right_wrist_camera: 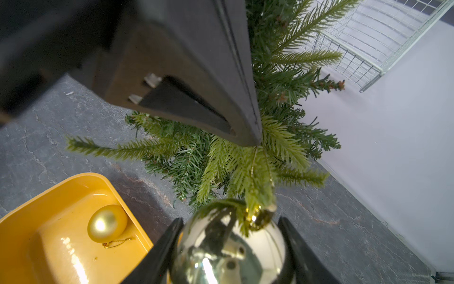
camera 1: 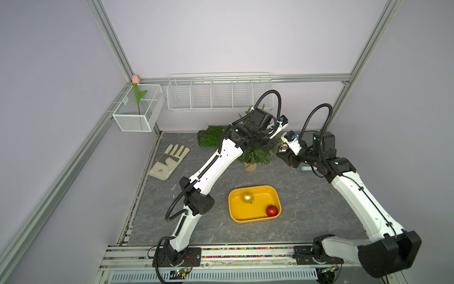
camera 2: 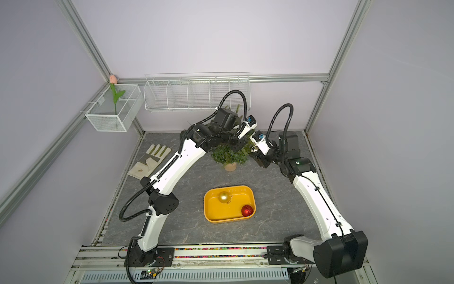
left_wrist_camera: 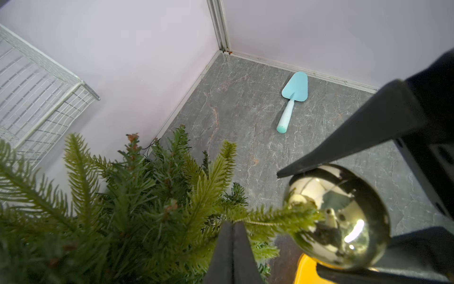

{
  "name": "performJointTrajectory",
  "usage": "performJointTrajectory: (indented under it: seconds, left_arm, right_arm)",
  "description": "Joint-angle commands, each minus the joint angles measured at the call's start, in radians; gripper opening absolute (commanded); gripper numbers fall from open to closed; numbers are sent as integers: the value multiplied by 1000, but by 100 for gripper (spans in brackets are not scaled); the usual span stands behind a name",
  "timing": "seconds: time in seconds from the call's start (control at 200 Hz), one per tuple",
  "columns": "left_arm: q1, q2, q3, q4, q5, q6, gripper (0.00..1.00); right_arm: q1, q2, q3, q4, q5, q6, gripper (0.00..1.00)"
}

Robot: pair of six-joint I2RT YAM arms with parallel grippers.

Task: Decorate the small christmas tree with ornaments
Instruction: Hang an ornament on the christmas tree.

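The small christmas tree point(camera 1: 258, 156) point(camera 2: 229, 153) stands at the back of the table, its top hidden under my left arm. My right gripper point(right_wrist_camera: 231, 221) point(camera 1: 282, 153) is shut on the shiny gold ornament point(right_wrist_camera: 231, 250) point(left_wrist_camera: 344, 221) point(camera 1: 283, 148), held against a branch tip on the tree's right side. My left gripper point(left_wrist_camera: 233, 222) point(right_wrist_camera: 256, 143) is shut, pinching the ornament's thin gold string point(left_wrist_camera: 260, 223) point(right_wrist_camera: 253, 167) above that branch. A matte gold ornament point(camera 1: 247, 197) point(right_wrist_camera: 106, 223) and a ribbed red ornament point(camera 1: 271, 210) point(camera 2: 247, 210) lie in the yellow tray point(camera 1: 245, 220).
A green grass mat point(camera 1: 211, 136) lies left of the tree and a work glove point(camera 1: 169, 161) farther left. A blue trowel point(left_wrist_camera: 293, 98) lies by the right wall behind my right arm. Wire baskets point(camera 1: 218, 93) hang on the back and left walls; the left one point(camera 1: 137, 120) holds a pink tulip point(camera 1: 137, 98).
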Motion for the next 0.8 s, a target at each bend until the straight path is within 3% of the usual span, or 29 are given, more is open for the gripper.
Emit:
performJointTrajectory:
  seconds: [0.0,0.35,0.575,0.665,0.795]
  left_arm:
    - [19,19,38,-43,5,-26,0]
    - [8,-20,35,-1,147,-23,0]
    - [-6,-12,35,-12,122,-20,0]
    - [-5,-23,35,-20,92,-31,10]
    - [-5,-50,35,-26,72,-49,16]
  right_arm:
    - [-4,23,19,14,-8,10,6]
    - [-4,65,-11,44,-50,19,6]
    - [-5,33,-56,58,-38,35,6]
    - [-5,22,-71,57,-37,42,6]
    - [-5,3,-92,68,-41,56,6]
